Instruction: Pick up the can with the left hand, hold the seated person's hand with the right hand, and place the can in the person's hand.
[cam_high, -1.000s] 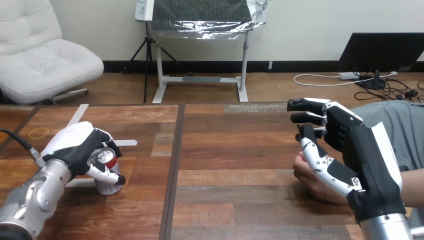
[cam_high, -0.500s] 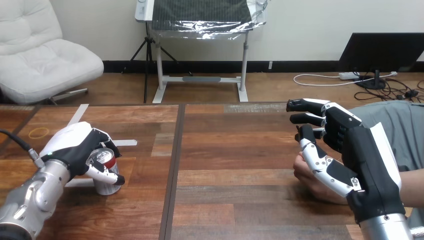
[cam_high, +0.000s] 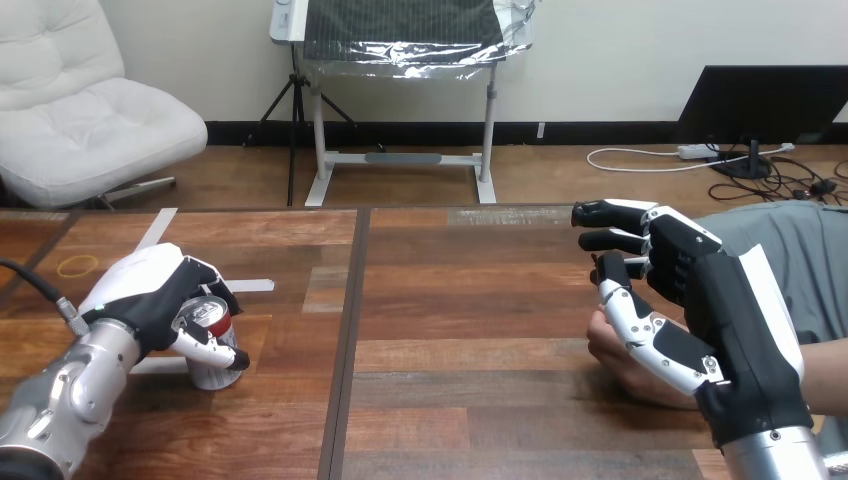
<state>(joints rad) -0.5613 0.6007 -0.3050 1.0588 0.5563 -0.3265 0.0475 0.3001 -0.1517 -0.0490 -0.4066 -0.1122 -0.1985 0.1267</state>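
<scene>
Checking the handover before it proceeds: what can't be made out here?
Head view:
Silver-and-red metal can: much of its side, behind the left robot hand curled round it.
Person's hand: mostly behind the right robot hand; whether they touch cannot be told.
Right forearm: cut by the bottom edge.

Looks like a robot lab.
White tape strips lie on the wooden desk, and a machine left hand and right hand reach over it near a person's hand.

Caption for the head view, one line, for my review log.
Left hand curled round the can on the table; right hand open by the person's hand.
</scene>
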